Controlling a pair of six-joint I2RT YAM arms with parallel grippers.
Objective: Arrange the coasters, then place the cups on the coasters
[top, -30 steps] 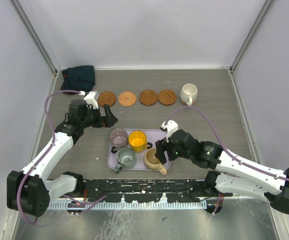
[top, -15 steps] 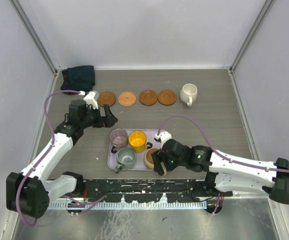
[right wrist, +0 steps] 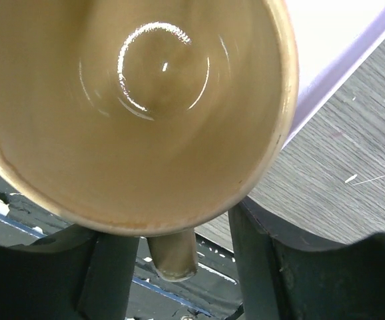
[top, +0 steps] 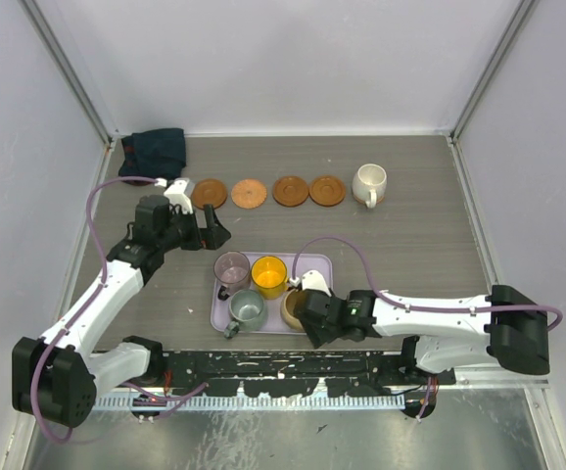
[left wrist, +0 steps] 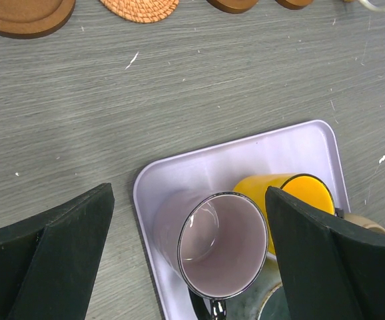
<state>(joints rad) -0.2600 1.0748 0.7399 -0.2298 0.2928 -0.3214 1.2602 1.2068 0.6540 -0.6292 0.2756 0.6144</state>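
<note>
Three cups crowd the lavender tray (top: 314, 262): mauve (top: 232, 267), yellow (top: 268, 275) and grey-green (top: 247, 308). A fourth, the tan cup (top: 293, 305), sits at the tray's near right corner. My right gripper (top: 309, 318) is open, its jaws either side of the tan cup's handle (right wrist: 172, 257) with gaps showing. Several brown coasters (top: 249, 193) form a row at the back. A cream cup (top: 369, 183) ends that row on the right. My left gripper (top: 214, 230) hangs open left of the tray, and its wrist view looks down on the mauve cup (left wrist: 222, 243).
A dark blue cloth (top: 154, 152) is bunched in the back left corner. Grey walls close in the table on three sides. A black rail (top: 283, 364) runs along the near edge, just in front of the tan cup's handle.
My right arm has moved toward the near edge, bringing its gripper down onto the tan cup's handle. Its jaws have narrowed. The left arm has not moved.
</note>
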